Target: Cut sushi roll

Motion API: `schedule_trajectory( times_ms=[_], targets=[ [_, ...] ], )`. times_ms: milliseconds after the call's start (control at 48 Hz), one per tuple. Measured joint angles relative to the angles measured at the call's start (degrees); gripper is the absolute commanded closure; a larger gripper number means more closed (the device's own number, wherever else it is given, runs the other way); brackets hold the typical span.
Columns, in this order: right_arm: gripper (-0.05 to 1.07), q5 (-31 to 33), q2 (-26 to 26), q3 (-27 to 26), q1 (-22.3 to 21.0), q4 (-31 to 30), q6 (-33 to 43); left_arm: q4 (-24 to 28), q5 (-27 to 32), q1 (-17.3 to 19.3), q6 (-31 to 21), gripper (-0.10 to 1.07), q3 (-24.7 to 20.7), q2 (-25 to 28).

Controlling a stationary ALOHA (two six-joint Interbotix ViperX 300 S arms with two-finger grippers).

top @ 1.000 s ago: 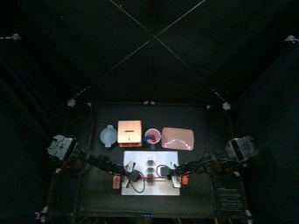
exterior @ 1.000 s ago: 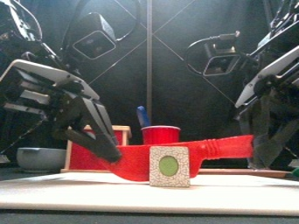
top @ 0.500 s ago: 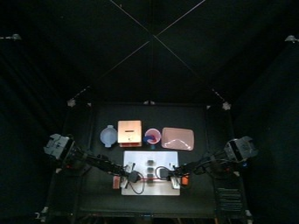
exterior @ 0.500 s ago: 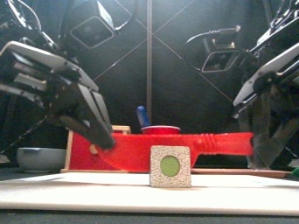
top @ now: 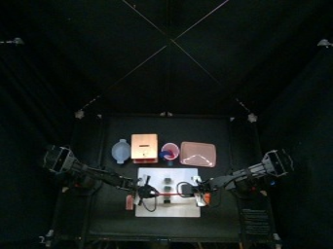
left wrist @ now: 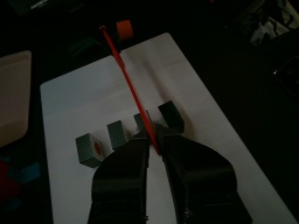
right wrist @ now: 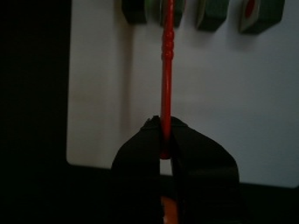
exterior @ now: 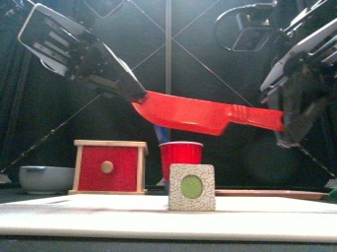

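The sushi roll lies as several short dark chunks [left wrist: 117,133] in a row on the white board [left wrist: 198,96]. From the front, one slice [exterior: 192,187] stands upright on the board [exterior: 158,219]. A red knife [exterior: 198,111] hangs in the air above that slice, tilted with its left end higher. My left gripper [exterior: 132,91] pinches the blade end, and the thin red blade [left wrist: 126,79] runs out from between its nearly closed jaws. At the other end my right gripper [right wrist: 170,144] is shut on the knife's handle, with the chunks [right wrist: 211,10] beyond it.
Behind the board stand a grey bowl [exterior: 46,177], a wooden-framed box with a red front, a red cup [exterior: 182,156] and, seen from above, a pink tray [top: 197,152]. The board [top: 169,204] lies back from the table's front edge.
Both arms have lifted the red knife from board level up above the slice. Its left end rose most.
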Motion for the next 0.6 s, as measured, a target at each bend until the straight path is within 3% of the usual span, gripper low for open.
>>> schedule_trajectory(
  times_ms=[208, 604],
  targets=[
    [0.71, 2.8, -1.4, 0.2, 0.2, -0.3, 0.0, -0.4, -5.1, 0.3, 0.2, 0.11, 1.1, -0.9],
    [0.70, 9.1, -11.6, 0.2, -0.7, 3.3, 1.8, -1.4, -8.6, 0.4, 0.0, 0.10, 2.5, -2.0]
  ],
)
